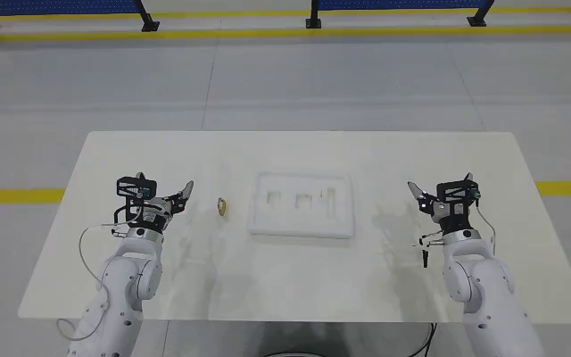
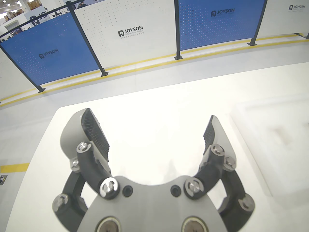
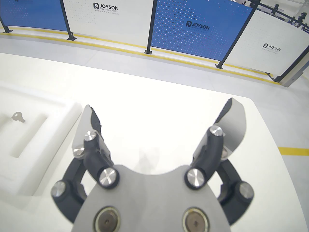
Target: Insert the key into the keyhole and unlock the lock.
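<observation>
Sitting in a moulded foam tray [image 3: 64, 124] is a silvery key [image 3: 18, 117]

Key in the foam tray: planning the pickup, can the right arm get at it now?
Probably yes. The right gripper is open and empty, with bare table between it and the foam tray. The key sits uncovered on the foam between two recesses.

Key [image 3: 18, 117]: you are looking at a small silver key with a round head. It is lying between the middle and right-hand recesses of a white foam tray [image 1: 302, 228].
Lock [image 1: 221, 207]: a small brass-coloured piece is sitting on the white table [image 1: 375, 277], just beside the tray's left edge and not touching it. Its keyhole is too small to make out.
</observation>
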